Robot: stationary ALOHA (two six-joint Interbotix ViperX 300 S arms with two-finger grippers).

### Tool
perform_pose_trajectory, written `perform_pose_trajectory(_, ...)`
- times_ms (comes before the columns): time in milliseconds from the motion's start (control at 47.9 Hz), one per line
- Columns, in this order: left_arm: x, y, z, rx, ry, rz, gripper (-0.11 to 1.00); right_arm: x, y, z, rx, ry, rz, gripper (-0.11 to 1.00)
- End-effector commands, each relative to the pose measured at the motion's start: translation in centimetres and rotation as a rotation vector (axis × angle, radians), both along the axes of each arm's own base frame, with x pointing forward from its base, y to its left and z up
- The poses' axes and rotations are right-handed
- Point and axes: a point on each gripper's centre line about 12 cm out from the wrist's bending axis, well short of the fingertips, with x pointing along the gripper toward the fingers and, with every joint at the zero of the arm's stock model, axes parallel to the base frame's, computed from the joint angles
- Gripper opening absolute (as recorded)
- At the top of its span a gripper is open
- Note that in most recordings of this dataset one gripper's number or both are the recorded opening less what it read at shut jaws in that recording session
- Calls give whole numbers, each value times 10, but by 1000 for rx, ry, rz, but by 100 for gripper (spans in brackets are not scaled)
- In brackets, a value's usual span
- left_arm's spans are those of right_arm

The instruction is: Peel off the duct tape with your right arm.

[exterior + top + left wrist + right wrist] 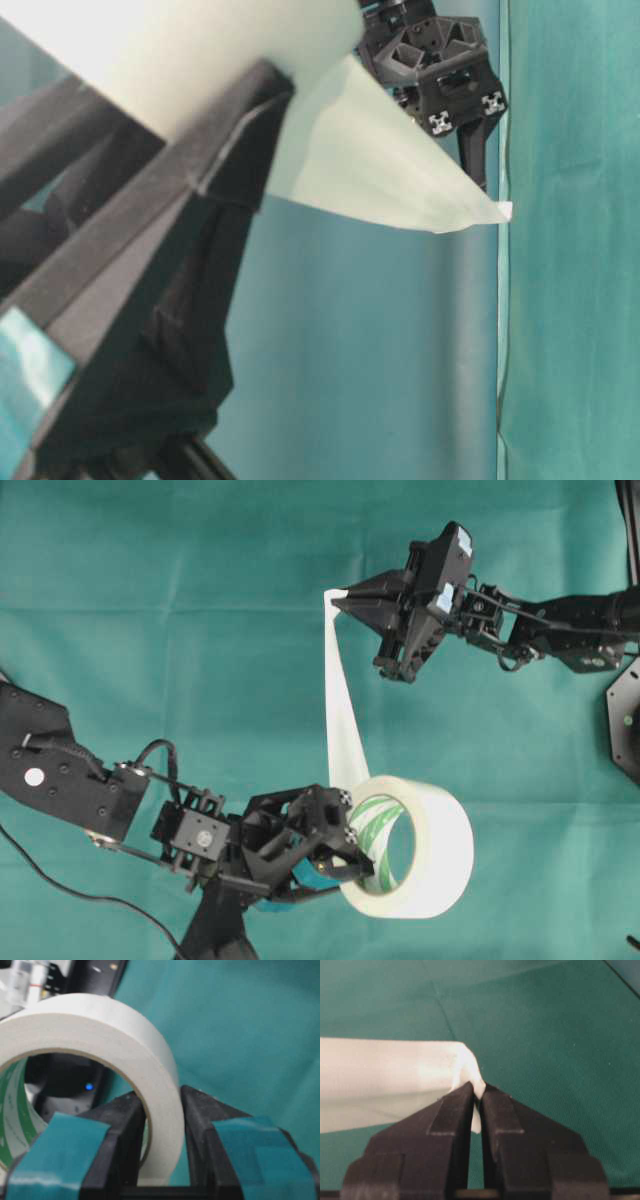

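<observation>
green cloth (150,600) covers the whole work surface. the peel looks well under way: a long white strip (340,715) already runs off the duct tape (425,845) up to the right gripper (338,600), whose pointed fingers are pinched together on the strip's crumpled end. the strip is not yet free of the roll (it joins at the top edge). the left gripper (345,865) clamps the roll's wall near the bottom of the overhead view. the right arm (560,620) reaches in from the upper right, fingers aimed left
</observation>
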Motion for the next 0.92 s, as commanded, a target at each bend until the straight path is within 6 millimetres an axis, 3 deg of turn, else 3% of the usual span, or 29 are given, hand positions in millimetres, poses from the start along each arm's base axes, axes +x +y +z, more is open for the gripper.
perform_pose_trajectory(0,-26,-30,49,-67,-162,-86,19,-9,-32,4,5,-15,-95,-9)
perform_pose_trajectory(899,-28,-28,32,-126,-94,-51,19,-14,-29,9,11,-9,-93,-9)
